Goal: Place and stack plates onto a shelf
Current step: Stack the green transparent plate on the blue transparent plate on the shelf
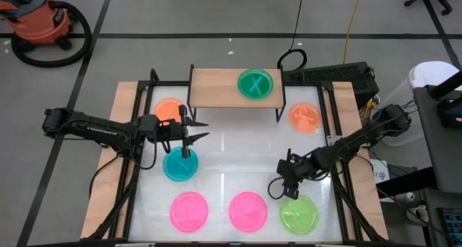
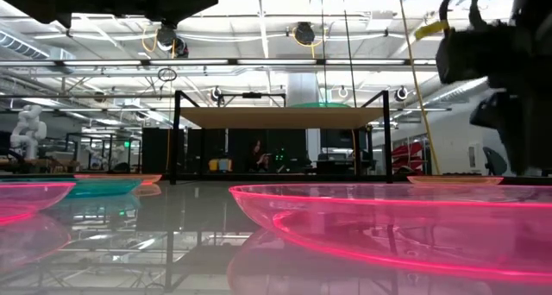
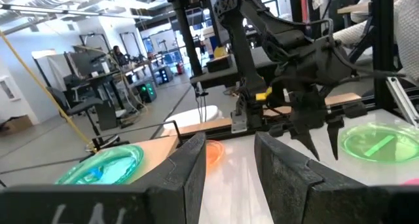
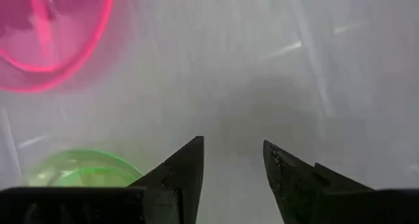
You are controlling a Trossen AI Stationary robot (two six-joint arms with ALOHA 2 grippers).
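Observation:
The light-wood shelf (image 1: 224, 88) stands at the table's far side. On its right half lies a lime green plate (image 1: 255, 84) with cyan showing through it; it also shows in the left wrist view (image 3: 105, 166). A cyan plate (image 1: 180, 165), two orange plates (image 1: 169, 109) (image 1: 304, 117), two pink plates (image 1: 189, 211) (image 1: 247, 211) and a green plate (image 1: 299, 215) lie flat on the white tabletop. My left gripper (image 1: 196, 130) is open and empty above the table, just beyond the cyan plate. My right gripper (image 1: 281, 191) is open and empty, pointing down beside the green plate's far-left rim (image 4: 78, 168).
The shelf's thin black legs (image 1: 280, 113) stand near the orange plates. A black frame (image 1: 333, 131) and wooden borders run along the table's sides. Bare tabletop (image 1: 238, 153) lies between the two grippers. Cables and a power strip (image 1: 339, 77) lie beyond the far right corner.

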